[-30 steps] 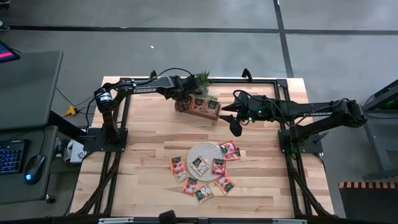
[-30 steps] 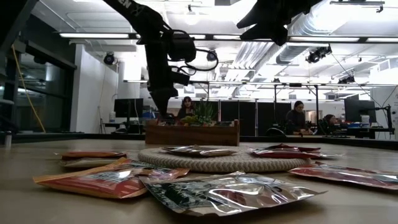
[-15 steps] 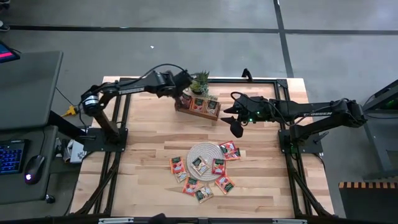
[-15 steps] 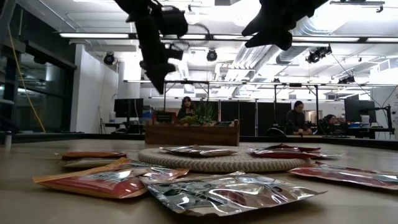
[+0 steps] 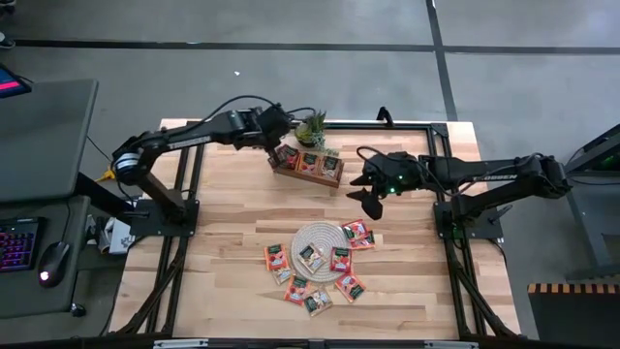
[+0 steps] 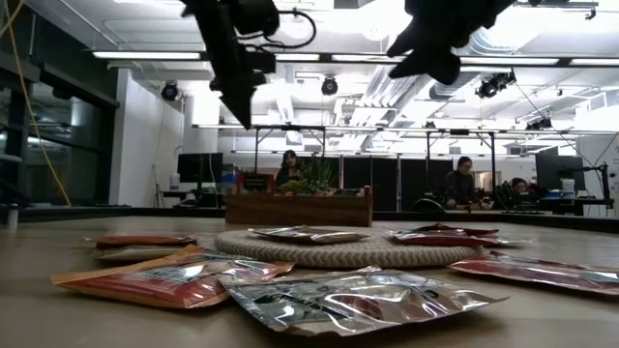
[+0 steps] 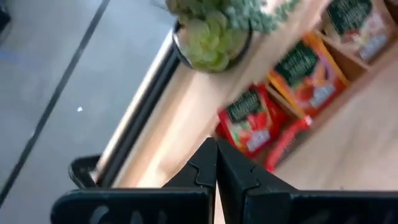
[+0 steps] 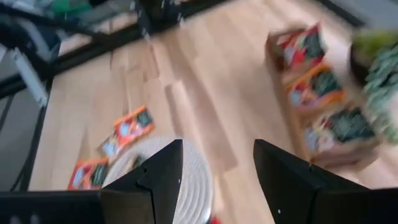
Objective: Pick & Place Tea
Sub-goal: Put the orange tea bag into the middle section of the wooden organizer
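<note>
I see the table point(image 5: 232, 242) with the tray point(image 5: 307, 166) as my landmark, sitting toward the far edge with three sachets in its compartments and a small plant point(image 5: 312, 126) just beyond its far side. The left arm point(image 5: 184, 136) reaches in from the tray's left, and the left gripper point(image 5: 274, 143) hangs in the air just over the tray's left end, fingers pressed together with nothing between them; in the left wrist view the tips meet in a point above a red sachet in the end compartment. The right arm point(image 5: 484, 174) comes from the tray's right, and the right gripper point(image 5: 371, 202) is raised off the table to the right and a little nearer than the tray, fingers partly open and empty. On the near side of the tray, well apart from it, lies the mat point(image 5: 320, 250), with tea point(image 5: 312, 258) on it and more sachets scattered round its left, right and near edges. In the low view the mat sits in front of the tray, flat foil sachets lie closest to the camera, and people sit at desks in the room beyond.
</note>
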Robot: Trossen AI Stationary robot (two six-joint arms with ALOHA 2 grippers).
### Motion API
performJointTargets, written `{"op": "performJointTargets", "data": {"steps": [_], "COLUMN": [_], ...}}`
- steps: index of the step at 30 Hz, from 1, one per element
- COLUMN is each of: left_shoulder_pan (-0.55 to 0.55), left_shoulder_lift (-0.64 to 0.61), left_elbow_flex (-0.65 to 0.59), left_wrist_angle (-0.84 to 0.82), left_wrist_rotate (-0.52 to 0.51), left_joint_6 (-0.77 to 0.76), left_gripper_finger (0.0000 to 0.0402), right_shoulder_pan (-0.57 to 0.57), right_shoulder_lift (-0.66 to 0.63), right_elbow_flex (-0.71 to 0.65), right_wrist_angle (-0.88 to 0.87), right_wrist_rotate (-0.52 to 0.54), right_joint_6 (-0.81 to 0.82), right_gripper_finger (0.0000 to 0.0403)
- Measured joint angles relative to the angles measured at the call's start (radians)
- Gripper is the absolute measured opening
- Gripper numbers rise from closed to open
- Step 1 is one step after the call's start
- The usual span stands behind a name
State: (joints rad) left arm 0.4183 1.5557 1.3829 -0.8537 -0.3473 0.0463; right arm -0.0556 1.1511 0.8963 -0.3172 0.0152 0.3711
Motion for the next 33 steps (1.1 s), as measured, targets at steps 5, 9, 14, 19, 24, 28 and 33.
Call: {"op": "performJointTargets", "data": {"steps": [5,9,14,19,24,28,33], "left_shoulder_pan": [-0.045,-0.105,-0.246,-0.455,-0.683,-0.813,-0.916], "left_shoulder_lift": [-0.132,-0.23,-0.347,-0.384,-0.368,-0.321,-0.263], "left_elbow_flex": [-0.06,-0.128,-0.231,-0.327,-0.386,-0.407,-0.404], "left_wrist_angle": [0.054,0.055,0.058,0.052,0.072,0.082,0.098], "left_wrist_rotate": [0.05,0.041,0.014,-0.076,-0.174,-0.241,-0.25], "left_joint_6": [-0.078,-0.209,-0.411,-0.681,-0.936,-1.102,-1.234], "left_gripper_finger": [0.0,0.0,0.0,0.0,0.0,0.0,0.0], "right_shoulder_pan": [0.031,0.051,0.065,0.075,0.092,0.097,0.098], "right_shoulder_lift": [0.0,0.0,0.0,0.0,0.0,0.0,0.0], "right_elbow_flex": [0.0,0.0,0.0,0.0,0.0,0.0,0.0], "right_wrist_angle": [-0.07,-0.095,-0.104,-0.091,-0.077,-0.074,-0.069], "right_wrist_rotate": [-0.005,-0.005,-0.005,-0.007,-0.007,-0.007,-0.008], "right_joint_6": [0.014,0.013,0.01,-0.008,-0.048,-0.08,-0.049], "right_gripper_finger": [0.0193,0.0193,0.0193,0.0193,0.0193,0.0193,0.0193]}}
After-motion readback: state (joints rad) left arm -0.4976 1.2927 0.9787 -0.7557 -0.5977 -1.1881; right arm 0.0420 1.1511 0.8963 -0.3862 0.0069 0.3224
